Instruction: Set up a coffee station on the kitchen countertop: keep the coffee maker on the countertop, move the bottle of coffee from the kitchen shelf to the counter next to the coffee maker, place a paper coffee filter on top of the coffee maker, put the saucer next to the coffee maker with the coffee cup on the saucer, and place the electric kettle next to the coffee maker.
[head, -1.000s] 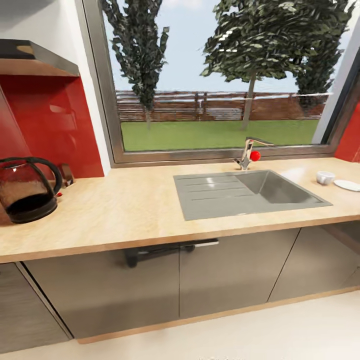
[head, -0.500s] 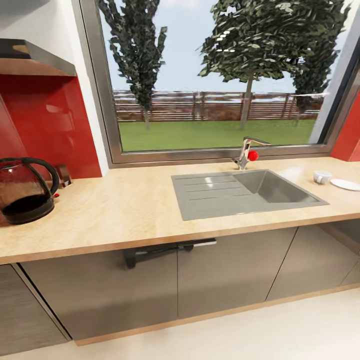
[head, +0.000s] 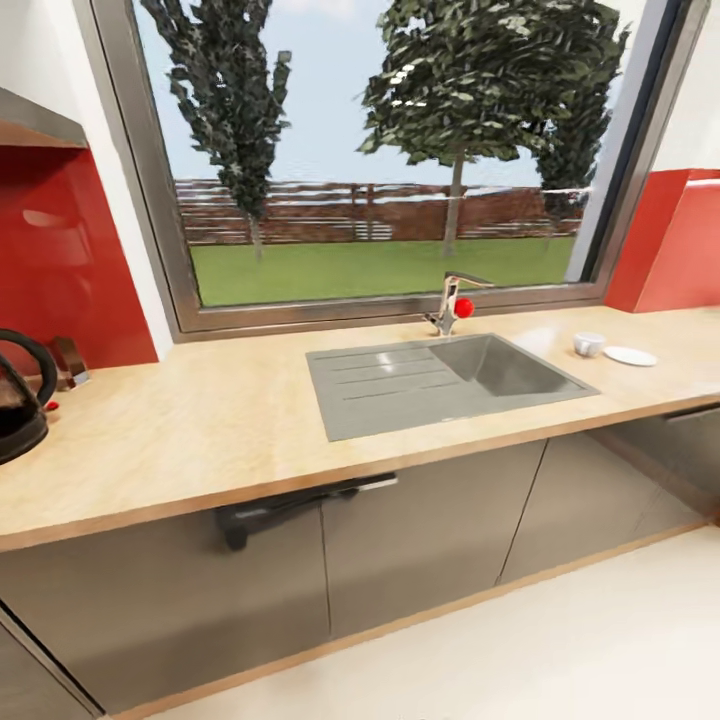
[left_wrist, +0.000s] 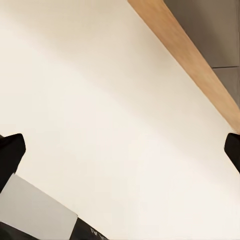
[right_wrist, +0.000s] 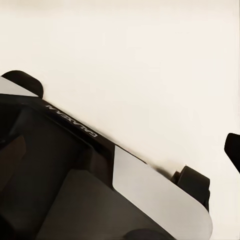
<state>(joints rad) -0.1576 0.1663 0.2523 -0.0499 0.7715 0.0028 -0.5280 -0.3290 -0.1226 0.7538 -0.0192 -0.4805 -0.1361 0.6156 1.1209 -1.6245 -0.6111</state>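
Fingertips (left_wrist: 11, 152) of the left gripper (left_wrist: 120, 150) show as two dark tips at opposite edges of the left wrist view, set wide apart with nothing between them, above a pale cream floor (left_wrist: 100, 100) and a strip of wooden plinth (left_wrist: 190, 65) under grey cabinet fronts. Two dark fingertips (right_wrist: 233, 147) of the right gripper show at opposite edges of the right wrist view; that gripper is spread wide. Below it lies the robot's black and grey base (right_wrist: 75, 185), printed with white lettering that seems to read GALAXEA, though it is small and slanted. In the head view the countertop (head: 200, 420) runs the whole width below a large window (head: 380, 160). A grey steel sink (head: 440, 380) is sunk into it right of the middle, with a faucet (head: 450, 303) bearing a red knob at its back edge. Near the countertop's right end the coffee cup (head: 588, 344) stands just beside the saucer (head: 630, 356), not on it. At the left end the electric kettle (head: 18, 405) is cut by the frame, its black handle arching over its dark body.
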